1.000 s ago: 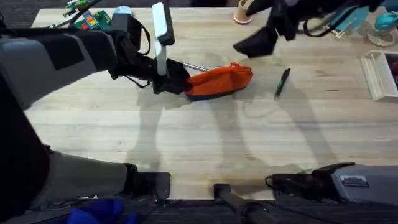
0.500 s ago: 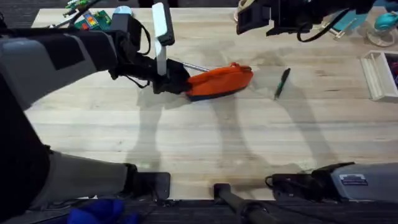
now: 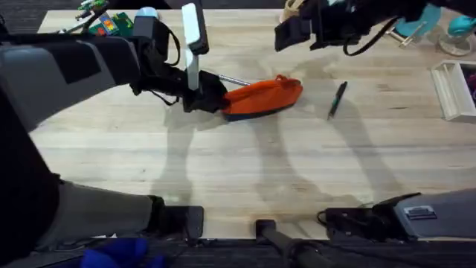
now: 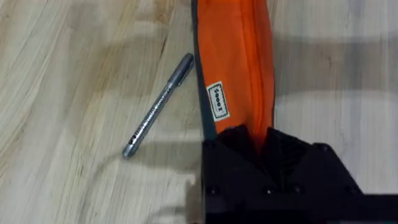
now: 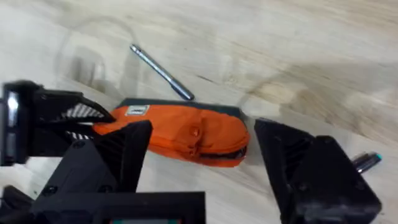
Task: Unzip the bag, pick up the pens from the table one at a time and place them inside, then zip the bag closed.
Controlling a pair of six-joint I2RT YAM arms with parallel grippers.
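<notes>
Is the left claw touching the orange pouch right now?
Touching. The left wrist view shows the left claw closed on the end of the orange pouch, fabric pinched between its fingers, with no gap.

Bench (image 3: pixel 245 171): light wood planks, few items on it.
Orange bag (image 3: pixel 264 97) lies mid-bench, silver pen (image 3: pixel 227 79) just behind it, dark pen (image 3: pixel 337 99) apart to its right; white tray (image 3: pixel 454 91) at right edge.

bright even light, soft shadows, blurred arms
</notes>
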